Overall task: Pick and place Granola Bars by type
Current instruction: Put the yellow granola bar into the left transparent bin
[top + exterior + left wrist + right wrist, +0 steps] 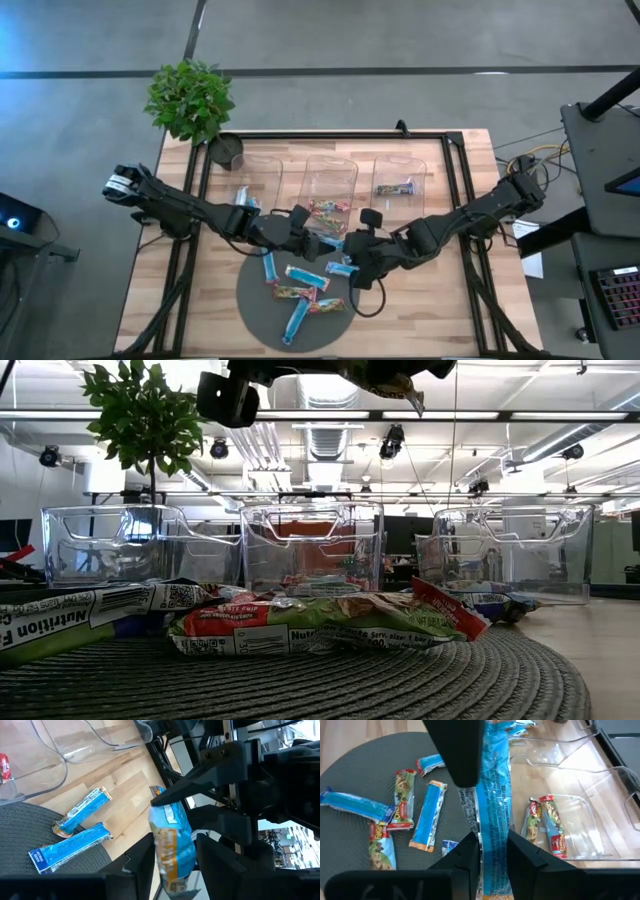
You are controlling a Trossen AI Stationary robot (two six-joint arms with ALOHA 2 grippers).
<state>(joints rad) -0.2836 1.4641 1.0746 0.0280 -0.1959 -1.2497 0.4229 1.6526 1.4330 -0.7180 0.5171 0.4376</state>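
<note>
Both end effectors, left end effector [172,857] and right end effector [492,852], pinch one light blue bar [493,795] above the round mat [255,310]; one should let go before carrying it binward.

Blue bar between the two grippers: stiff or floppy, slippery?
The blue bar likely flexes: its wrapper looks crinkled where the right gripper pinches it. The glossy film suggests it could slip, though both grippers hold it now, the left gripper too. Probably light, since thin finger pinches carry it.
</note>
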